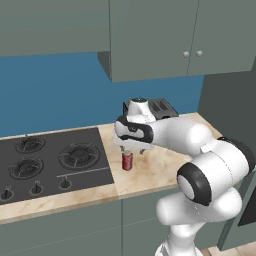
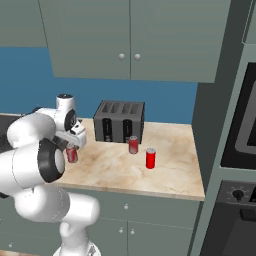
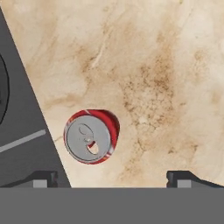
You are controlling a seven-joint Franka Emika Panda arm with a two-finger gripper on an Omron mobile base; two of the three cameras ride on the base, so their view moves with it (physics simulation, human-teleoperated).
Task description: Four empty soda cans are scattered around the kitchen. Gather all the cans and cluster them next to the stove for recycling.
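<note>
Soda can (image 1: 127,161) under the gripper (image 1: 131,150) stands upright on the beige counter (image 1: 150,172), just beside the stove (image 1: 50,162), at about 3 o'clock from the cooktop's right edge in the left base view. Gripper hangs directly above it, fingers spread, nothing between them. Toaster (image 1: 161,107) sits behind the arm at roughly 1 o'clock from the can.

Right base view: same can (image 2: 72,153) in view just below the hand (image 2: 75,141). Two more soda cans stand upright on the counter: one (image 2: 133,144) just in front of the toaster (image 2: 119,121), another (image 2: 150,158) near it at about 4 o'clock. Both are well apart from the first can, toward 3 o'clock.

Hand view: looking down on the can (image 3: 91,136), silvery top visible, red wall showing toward 1 o'clock. It is free of both fingertips (image 3: 186,178), which stand wide at the bottom edge. Stove surface (image 3: 22,135) lies at 9 o'clock, close to the can.
</note>
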